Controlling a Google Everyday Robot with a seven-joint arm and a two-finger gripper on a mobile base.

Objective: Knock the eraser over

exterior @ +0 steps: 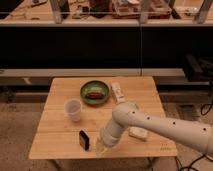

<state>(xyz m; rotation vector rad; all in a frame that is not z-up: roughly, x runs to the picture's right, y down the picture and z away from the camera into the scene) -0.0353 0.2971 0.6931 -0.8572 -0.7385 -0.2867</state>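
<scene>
The eraser (84, 140) is a small black block standing upright on the wooden table (55, 100), near the front edge. My gripper (101, 145) is at the end of the white arm (165, 125), low over the table just right of the eraser, a small gap away. A clear plastic cup (73, 109) stands behind and left of the eraser.
A green bowl (95, 92) with food sits at the back middle. A white tube (118, 92) lies right of it. A pale flat packet (138, 133) lies under the arm at the right. Dark shelving stands behind the table.
</scene>
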